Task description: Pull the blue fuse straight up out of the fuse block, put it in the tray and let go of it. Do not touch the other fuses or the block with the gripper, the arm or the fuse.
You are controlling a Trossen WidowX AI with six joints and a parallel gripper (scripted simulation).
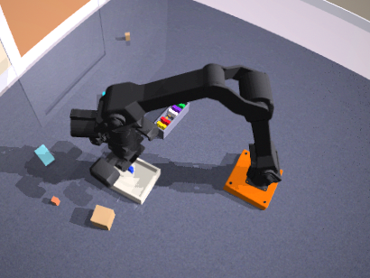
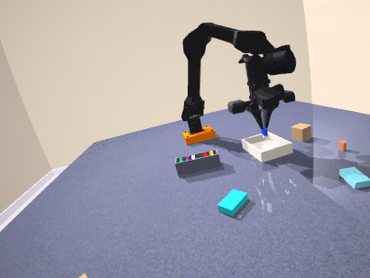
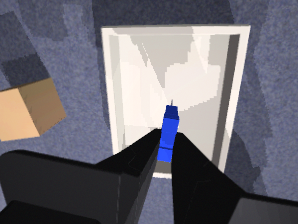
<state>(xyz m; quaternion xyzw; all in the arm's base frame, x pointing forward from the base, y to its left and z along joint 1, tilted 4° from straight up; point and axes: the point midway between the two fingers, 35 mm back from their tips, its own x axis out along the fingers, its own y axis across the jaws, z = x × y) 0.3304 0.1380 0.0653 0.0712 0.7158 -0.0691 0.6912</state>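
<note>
My gripper (image 1: 128, 170) (image 2: 264, 128) (image 3: 167, 137) is shut on the blue fuse (image 1: 131, 169) (image 2: 264, 132) (image 3: 168, 132) and holds it upright just above the white tray (image 1: 151, 182) (image 2: 275, 153) (image 3: 112, 85). In the wrist view the fuse points down over the tray's floor. The grey fuse block (image 1: 177, 123) (image 2: 198, 165) stands apart from the tray with yellow, red, white, purple and green fuses in it.
A tan box (image 1: 102, 217) (image 2: 300, 132) (image 3: 27, 112) lies near the tray. A small orange cube (image 1: 55, 200) (image 2: 342, 145) and cyan blocks (image 1: 44, 154) (image 2: 232, 201) (image 2: 355, 177) lie around. The arm's orange base (image 1: 250, 185) (image 2: 198, 134) stands beyond the block. A glass panel (image 2: 334, 144) stands near the tray.
</note>
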